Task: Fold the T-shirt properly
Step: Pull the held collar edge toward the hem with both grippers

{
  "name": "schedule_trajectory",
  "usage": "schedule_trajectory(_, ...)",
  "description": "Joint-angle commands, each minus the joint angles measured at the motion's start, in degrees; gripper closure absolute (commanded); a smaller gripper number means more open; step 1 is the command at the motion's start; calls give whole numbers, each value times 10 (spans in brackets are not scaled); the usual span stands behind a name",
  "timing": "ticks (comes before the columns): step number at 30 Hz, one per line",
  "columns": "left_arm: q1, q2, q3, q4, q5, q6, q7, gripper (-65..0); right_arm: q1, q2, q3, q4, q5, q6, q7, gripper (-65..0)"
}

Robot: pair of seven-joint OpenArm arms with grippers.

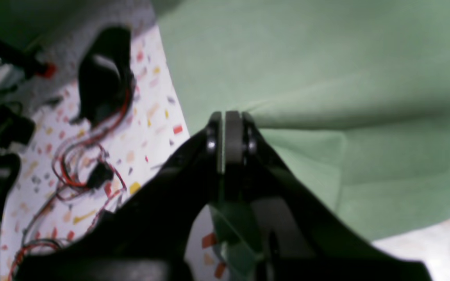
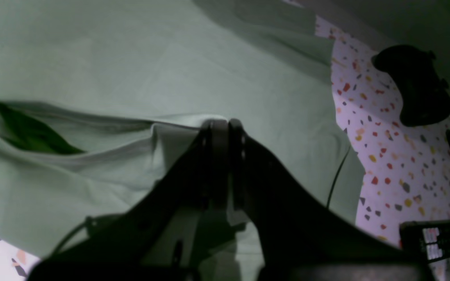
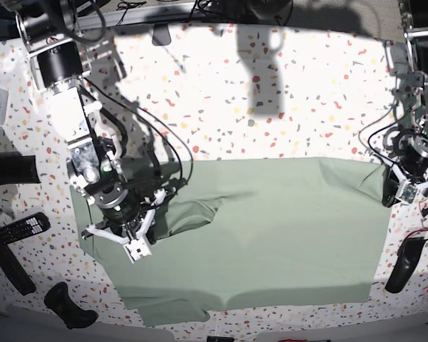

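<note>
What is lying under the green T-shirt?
The T-shirt lies spread on a speckled table, which shows all around it. The left hand and right hand pinch its edges. Anything else beneath the cloth is covered and cannot be seen.

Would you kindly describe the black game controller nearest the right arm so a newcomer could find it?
Start from the T-shirt on the speckled table. Go to its near corner below the right gripper; the game controller lies beyond, two-horned, unlike the flat buttoned remote.
</note>
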Motion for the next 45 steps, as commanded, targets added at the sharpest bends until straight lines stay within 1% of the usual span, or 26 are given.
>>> schedule_trajectory(1,-25,-11,-3,-2,-9,8,-19,0,16,5,4,10,-1,-2,15,0)
schedule_trajectory(3,-37,-11,-3,-23,-8,8,-34,0,16,5,4,10,-7,-3,14,0)
schedule_trajectory(5,-43,-11,-3,-34,-9,8,-53,0,16,5,4,10,-33,-4,10,0)
schedule_trajectory(7,-44,-11,-3,-35,-9,8,-62,0,16,5,4,10,-59,-24,7,0)
schedule_trajectory(9,-44,-11,-3,-35,-8,8,-62,0,16,5,4,10,-76,-34,7,0)
schedule_trajectory(18,-44,-11,-3,-35,-2,8,-63,0,16,5,4,10,-76,-39,8,0)
schedule_trajectory(25,-44,-13,-1,-35,-2,7,-63,0,16,5,4,-5,-74,-39,23,0)
schedule_trajectory(27,-44,-21,17,-35,-2,8,-63,0,16,5,4,-19,-74,-39,24,0)
schedule_trajectory(31,-46,-48,83,-35,-2,8,-64,0,16,5,4,-43,-74,-39,34,0)
schedule_trajectory(34,-56,-59,122,-35,9,9,-61,0,16,5,4,-46,-74,-39,35,0)
schedule_trajectory(37,-75,-60,137,-35,45,10,-61,0,16,5,4,-46,-74,-39,35,0)
schedule_trajectory(42,-116,-60,139,-35,48,10,-61,0,16,5,4,-46,-73,-39,35,0)
schedule_trajectory(45,-129,-60,158,-35,47,10,-59,0,16,5,4,-46,-70,-39,34,0)
